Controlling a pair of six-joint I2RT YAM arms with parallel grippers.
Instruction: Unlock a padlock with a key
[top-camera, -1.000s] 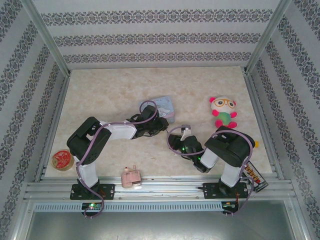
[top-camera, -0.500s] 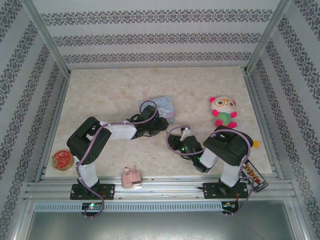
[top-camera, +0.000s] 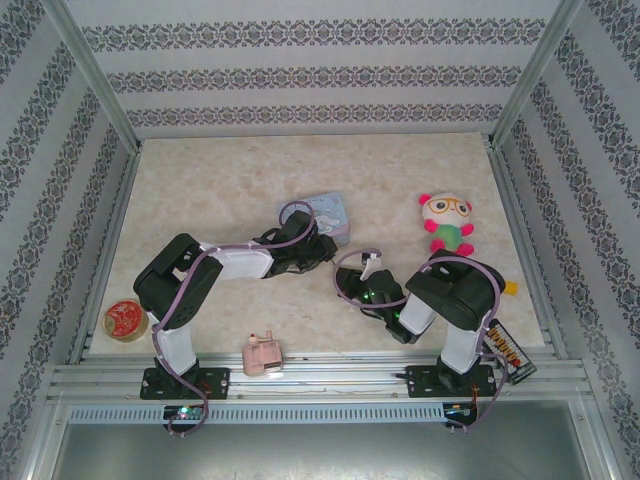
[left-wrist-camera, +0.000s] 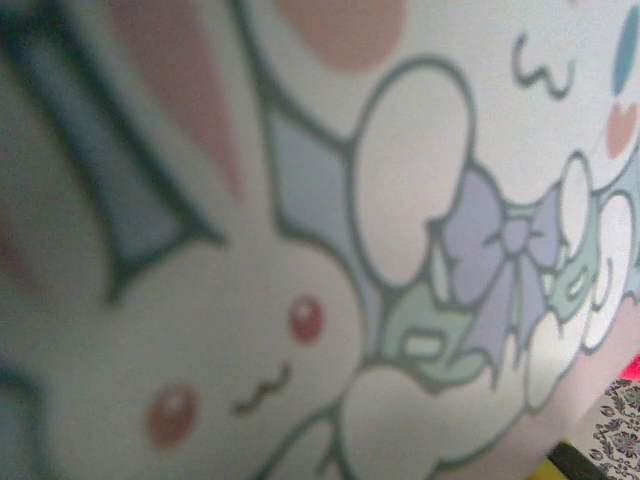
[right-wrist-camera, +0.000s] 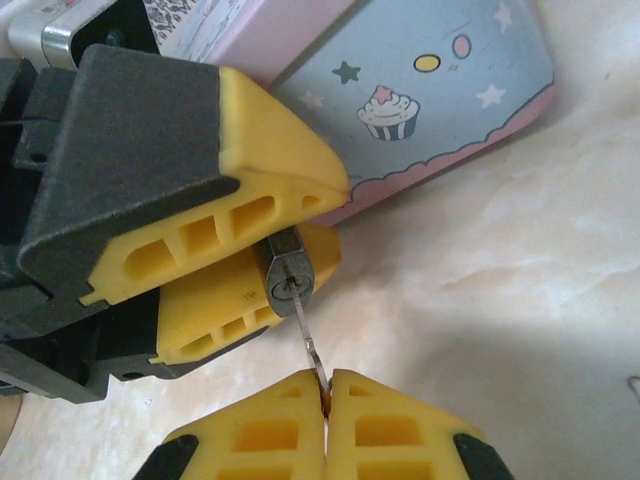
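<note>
Closely, left tool pinching padlock, right tool clamped on key, cartoon tin just behind.

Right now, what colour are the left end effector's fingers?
Yellow fingers on dark mounts; clearest in the right wrist view.

The padlock, a tiny block with a dark grey metal body, is pinched in the left claw, its round keyhole end facing outward. The key, a thin grey sliver, slants from the keyhole, where its tip sits, to the right claw, which clamps its other end.
</note>
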